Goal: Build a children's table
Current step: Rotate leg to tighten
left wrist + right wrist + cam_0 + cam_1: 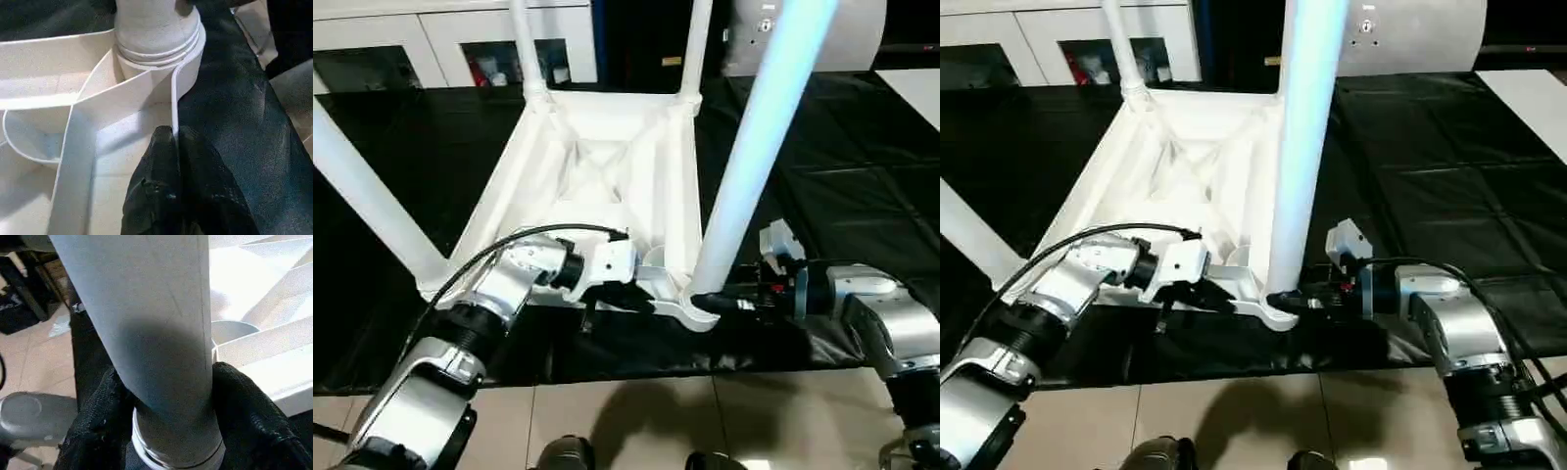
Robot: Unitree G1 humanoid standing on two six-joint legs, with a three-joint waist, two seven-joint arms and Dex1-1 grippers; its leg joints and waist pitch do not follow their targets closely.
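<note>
The children's table (607,166) lies upside down on the black-covered worktable (842,196), with its white legs pointing up. My left gripper (641,299) is shut on the thin rim wall of the top, just beside the near right corner socket (156,54); the left wrist view shows its black fingers (161,161) pinching that wall. The near right leg (754,147) rises from this socket. My right gripper (705,302) comes in from the right at the leg's base. Its fingers (98,421) press against both sides of the tube (146,333).
Three other legs stand at the near left (367,196), far left (524,49) and far right (695,49) corners. White cabinets (460,39) line the back. A pale cylinder (842,39) is at the back right. The tiled floor (636,421) begins at the worktable's near edge.
</note>
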